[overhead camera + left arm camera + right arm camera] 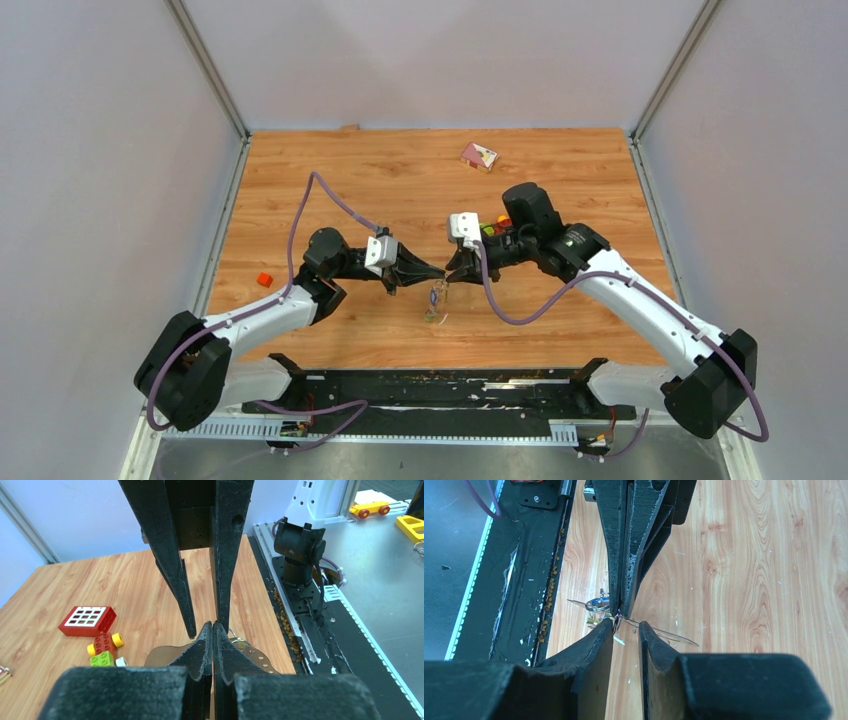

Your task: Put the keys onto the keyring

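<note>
The two claws meet tip to tip over the middle of the table (560, 190). The left claw (212, 630) is pressed shut — the keyring (436, 298) sits just beneath its tips. The right claw (626, 630), facing it, stands narrowly parted.

Pretty clearly a robotics lab test cell: a wood-grain tabletop (400, 180) boxed in by plain pale panels (100, 150) on aluminium posts (210, 70). Two cabled robot arms (620, 285) are bolted to a black rail (440, 385) along the near edge. Looks like a steel bench (380, 580) sits nearer still.
</note>
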Controlling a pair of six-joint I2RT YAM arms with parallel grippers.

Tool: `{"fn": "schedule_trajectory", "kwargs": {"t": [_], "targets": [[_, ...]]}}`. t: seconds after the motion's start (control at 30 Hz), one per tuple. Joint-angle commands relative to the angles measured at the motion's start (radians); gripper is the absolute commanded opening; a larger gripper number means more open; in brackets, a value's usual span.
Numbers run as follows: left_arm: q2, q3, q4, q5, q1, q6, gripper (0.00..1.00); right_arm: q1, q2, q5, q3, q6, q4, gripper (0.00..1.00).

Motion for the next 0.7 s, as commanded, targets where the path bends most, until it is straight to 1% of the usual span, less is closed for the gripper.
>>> {"fn": "schedule_trajectory", "kwargs": {"t": [0.0,0.3,0.43,0.57,0.67], "targets": [[-0.019,0.013,0.072,-0.012,0.002,-0.011,0.0,0.001,0.0,-0.035,-0.007,0.01,0.043,0.24],[-0.02,0.008,0.087,-0.018,0.01,-0.024,0.0,0.0,0.008,-0.039,-0.017,0.009,0.046,0.14],[-0.02,0.005,0.085,-0.019,0.013,-0.021,0.0,0.0,-0.002,-0.025,-0.005,-0.004,0.034,0.0],[-0.022,0.004,0.044,-0.018,0.014,0.02,0.0,0.0,-0.028,0.018,0.016,-0.013,0.024,0.0],[-0.029,0.017,-0.037,-0.02,0.015,0.095,0.0,0.003,-0.022,0.062,0.066,-0.028,-0.045,0.0]]}}
